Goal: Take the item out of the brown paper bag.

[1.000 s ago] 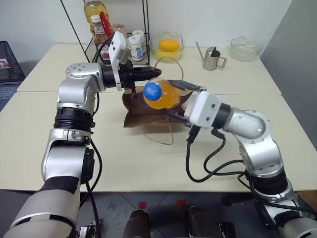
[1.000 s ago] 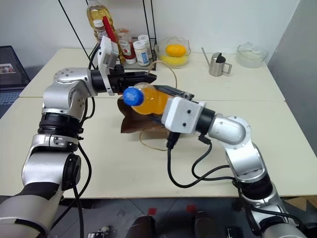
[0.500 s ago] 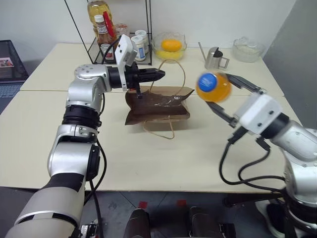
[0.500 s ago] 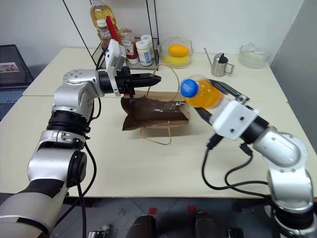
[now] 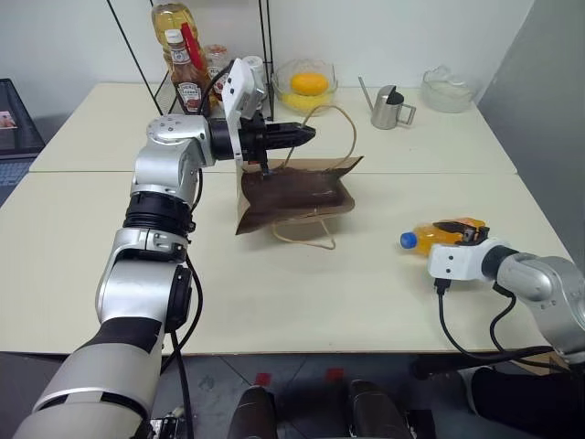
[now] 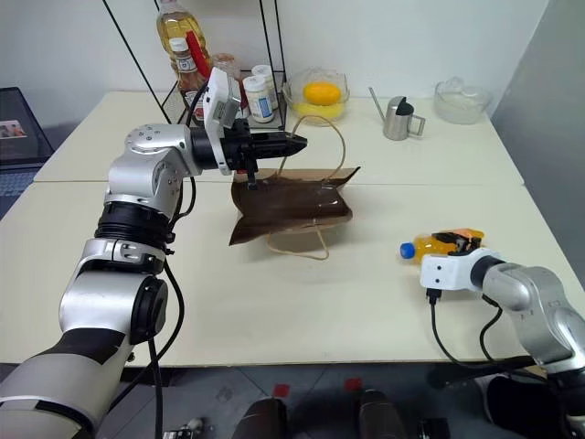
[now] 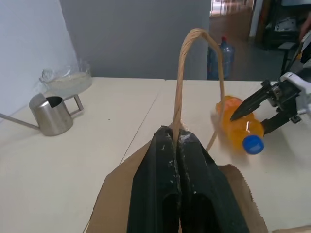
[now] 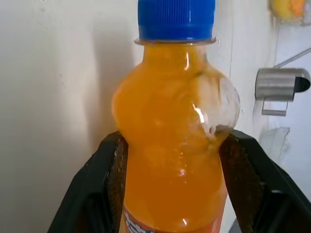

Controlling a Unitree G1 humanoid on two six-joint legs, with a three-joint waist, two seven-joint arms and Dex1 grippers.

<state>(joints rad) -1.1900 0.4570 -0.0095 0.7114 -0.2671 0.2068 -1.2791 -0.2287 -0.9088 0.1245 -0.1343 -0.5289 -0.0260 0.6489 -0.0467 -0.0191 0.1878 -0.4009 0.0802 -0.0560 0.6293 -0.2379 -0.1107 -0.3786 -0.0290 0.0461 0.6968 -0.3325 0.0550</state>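
**Q:** Where do the task's things lie?

**A:** The brown paper bag (image 5: 294,194) sits near the middle of the bench (image 5: 110,247), mouth toward the near edge, one loop handle flat on the bench toward the near edge. The other handle (image 7: 187,73) is pinched between the fingers of the left gripper (image 5: 306,134), which are clenched on it and hold it up above the bag. The orange drink bottle (image 5: 437,234), blue cap pointing toward the bag, is well apart from the bag, low over the bench near its right edge. The right gripper (image 6: 466,240) clasps it; in the right wrist view the fingers (image 8: 104,184) press both sides of the bottle's body.

**Q:** Which step is in hand?

**A:** By my reading the extraction itself is done: the bottle is outside the bag. What remains is setting it down. Whether it already rests on the bench cannot be told.

**Q:** What does the next move call for?

**A:** Probably lowering the bottle until the bench bears it, then spreading the right fingers and drawing them back along its length. Lying on its side, a round bottle may roll, so a gentle release is advisable. The left gripper may then let the handle go.
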